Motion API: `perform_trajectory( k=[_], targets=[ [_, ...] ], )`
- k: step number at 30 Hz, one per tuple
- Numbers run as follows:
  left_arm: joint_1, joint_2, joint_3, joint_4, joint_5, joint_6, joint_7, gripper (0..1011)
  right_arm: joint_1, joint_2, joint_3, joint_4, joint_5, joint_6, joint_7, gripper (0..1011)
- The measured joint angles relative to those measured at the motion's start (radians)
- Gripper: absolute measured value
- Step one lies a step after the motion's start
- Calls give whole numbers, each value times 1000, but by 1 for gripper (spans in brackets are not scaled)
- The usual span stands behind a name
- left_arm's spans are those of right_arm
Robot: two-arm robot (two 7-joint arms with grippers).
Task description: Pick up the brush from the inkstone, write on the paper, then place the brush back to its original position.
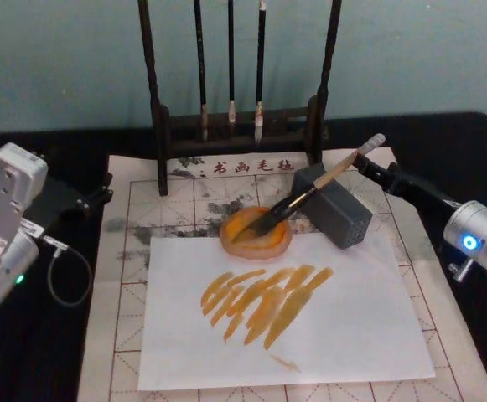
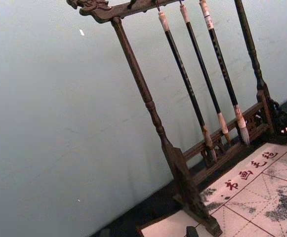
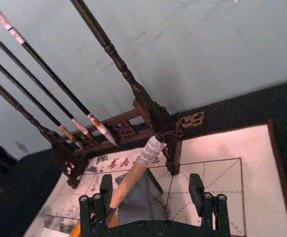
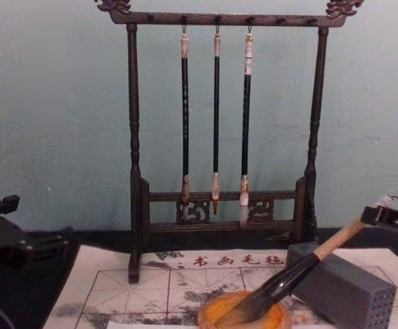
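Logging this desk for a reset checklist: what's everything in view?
rack: one, dark wood; at back
thin brushes: three, black; hanging on rack
gridded paper: one, off-white, red lines; before rack
white sheet: one, orange strokes; on gridded paper
inkstone: one, orange-yellow; at white sheet's far edge
grey block: one, grey; right of inkstone
brush: one, pale handle, dark tip; tip in inkstone, handle on grey block
left gripper: one, black; left of gridded paper
right gripper: one, black, open; astride brush handle

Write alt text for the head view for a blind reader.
The brush rests with its tip in the inkstone, handle propped on a grey block, behind orange strokes on a white sheet. The open right gripper is at the handle's end; the left gripper is parked at left.
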State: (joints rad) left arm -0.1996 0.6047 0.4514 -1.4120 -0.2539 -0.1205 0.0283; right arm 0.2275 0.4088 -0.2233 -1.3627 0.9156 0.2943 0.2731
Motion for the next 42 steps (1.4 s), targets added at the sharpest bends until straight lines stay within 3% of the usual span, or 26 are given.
perform_trajectory(
  k=[18,42],
  targets=[
    [0,0,0,0,0,0,0,1001,71,-47,-13,104,132,34,34,1002],
    [0,0,0,0,0,0,0,1001,89,-66,-11,156,281,64,31,1003]
  ],
)
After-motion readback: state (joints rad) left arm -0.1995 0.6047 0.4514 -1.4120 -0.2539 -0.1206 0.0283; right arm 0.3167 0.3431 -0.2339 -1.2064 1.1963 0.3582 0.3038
